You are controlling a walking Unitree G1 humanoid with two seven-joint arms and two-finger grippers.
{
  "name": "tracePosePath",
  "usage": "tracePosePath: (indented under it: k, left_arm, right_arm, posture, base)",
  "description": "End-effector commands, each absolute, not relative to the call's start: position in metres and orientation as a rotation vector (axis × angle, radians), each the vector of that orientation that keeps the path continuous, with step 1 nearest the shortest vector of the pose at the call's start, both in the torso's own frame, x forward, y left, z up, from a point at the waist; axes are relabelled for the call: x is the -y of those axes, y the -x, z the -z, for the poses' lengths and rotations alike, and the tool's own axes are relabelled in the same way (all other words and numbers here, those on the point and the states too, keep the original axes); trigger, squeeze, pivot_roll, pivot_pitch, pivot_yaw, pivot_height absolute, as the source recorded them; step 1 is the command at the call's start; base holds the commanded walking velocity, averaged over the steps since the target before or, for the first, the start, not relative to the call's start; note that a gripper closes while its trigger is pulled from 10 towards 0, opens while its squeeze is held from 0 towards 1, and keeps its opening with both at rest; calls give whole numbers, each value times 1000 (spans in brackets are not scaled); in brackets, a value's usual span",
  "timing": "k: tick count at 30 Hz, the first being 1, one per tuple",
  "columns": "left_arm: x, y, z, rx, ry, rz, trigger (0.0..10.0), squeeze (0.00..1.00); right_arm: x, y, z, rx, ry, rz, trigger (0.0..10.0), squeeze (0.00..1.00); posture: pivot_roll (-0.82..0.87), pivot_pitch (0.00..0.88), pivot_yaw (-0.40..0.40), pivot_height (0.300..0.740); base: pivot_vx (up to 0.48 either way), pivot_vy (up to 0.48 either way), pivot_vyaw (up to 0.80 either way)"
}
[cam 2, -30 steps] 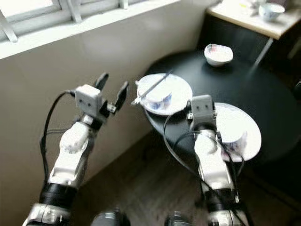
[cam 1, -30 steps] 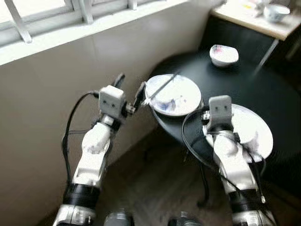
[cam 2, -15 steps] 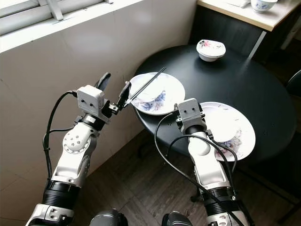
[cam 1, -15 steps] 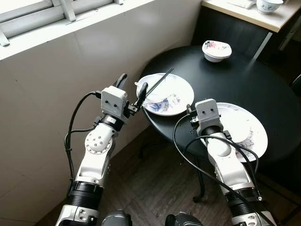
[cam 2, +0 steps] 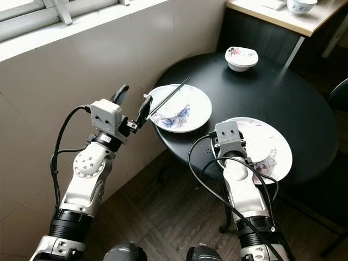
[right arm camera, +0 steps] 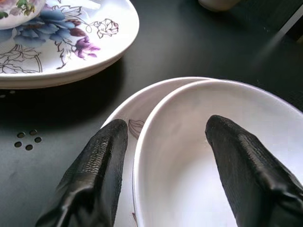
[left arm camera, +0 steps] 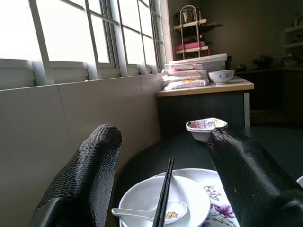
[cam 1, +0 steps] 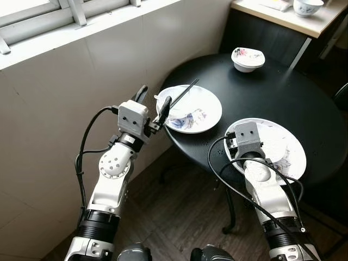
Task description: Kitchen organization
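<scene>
A floral plate (cam 1: 209, 112) sits at the near left of the round black table (cam 1: 293, 92), with black chopsticks (cam 1: 182, 96) and a white spoon (left arm camera: 144, 212) lying on it. My left gripper (cam 1: 153, 100) hovers open just off the table edge, pointing at the chopsticks' near end. A second floral plate (cam 1: 293, 163) at the near right carries a white bowl (right arm camera: 208, 156). My right gripper (right arm camera: 165, 137) is open, with one finger on each side of that bowl's rim. A small floral bowl (cam 1: 247, 58) stands at the far side.
A tiled wall and window sill (cam 1: 81, 32) run close along my left. Behind the table stands a counter (cam 1: 283, 13) with a bowl (cam 1: 308, 6) and stacked packets (left arm camera: 184, 78). Wood floor (cam 1: 179, 217) lies below the table edge.
The view steadied after blur and shifted a little. My right arm moved slightly right, further over the right plate. The left gripper kept its place by the chopsticks.
</scene>
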State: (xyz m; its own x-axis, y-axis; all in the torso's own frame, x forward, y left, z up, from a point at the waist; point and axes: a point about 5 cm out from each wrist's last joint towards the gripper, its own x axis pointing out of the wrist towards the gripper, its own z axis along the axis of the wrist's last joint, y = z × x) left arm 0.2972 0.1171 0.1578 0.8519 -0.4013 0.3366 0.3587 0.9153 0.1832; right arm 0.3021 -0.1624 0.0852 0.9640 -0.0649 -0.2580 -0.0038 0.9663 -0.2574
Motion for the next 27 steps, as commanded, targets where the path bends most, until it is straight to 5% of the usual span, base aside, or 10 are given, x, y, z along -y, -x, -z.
tracePosePath:
  k: [1, 7, 8, 9, 10, 11, 12, 13, 14, 27]
  left_arm:
    - [-115, -296, -155, 365, -124, 412, 10000, 0]
    - [-115, -296, -153, 361, -125, 413, 10000, 0]
    - [-115, -295, -153, 361, -125, 413, 10000, 0]
    - [-115, -295, -153, 361, -125, 413, 10000, 0]
    - [-115, -295, -153, 361, -125, 413, 10000, 0]
    - [-115, -295, -153, 360, -125, 413, 10000, 0]
    - [-115, -295, -153, 359, -125, 413, 10000, 0]
    - [-115, -295, -153, 359, -125, 413, 10000, 0]
    - [-115, -295, -153, 358, -126, 414, 10000, 0]
    - [-115, -297, -152, 346, -132, 406, 10000, 0]
  right_arm:
    - [164, -303, -82, -300, 235, 36, 10000, 0]
    - [164, -302, -76, -353, 175, 45, 10000, 0]
    - [165, -302, -75, -359, 165, 51, 8941, 0]
    - [165, -302, -75, -360, 163, 55, 8941, 0]
    - [166, -302, -75, -359, 159, 56, 4980, 0]
    - [166, -302, -75, -361, 153, 59, 2471, 0]
    - [166, -301, -75, -363, 148, 61, 1098, 0]
    - [166, -301, -75, -366, 144, 63, 1098, 0]
    - [167, -301, -75, -368, 141, 67, 0, 0]
    - [171, -302, -80, -344, 123, 94, 0, 0]
  posture:
    - [126, 0, -45, 740]
    - [129, 0, -46, 740]
    - [129, 0, -46, 740]
    - [129, 0, -46, 740]
    - [128, 0, -46, 740]
    - [128, 0, -46, 740]
    - [126, 0, -45, 740]
    - [126, 0, -45, 740]
    - [126, 0, -45, 740]
    - [123, 0, -44, 740]
  base:
    - [0, 0, 0]
    - [0, 0, 0]
    - [0, 0, 0]
    - [0, 0, 0]
    - [0, 0, 0]
    - [0, 0, 0]
    - [0, 0, 0]
    - [0, 0, 0]
    - [0, 0, 0]
    - [0, 0, 0]
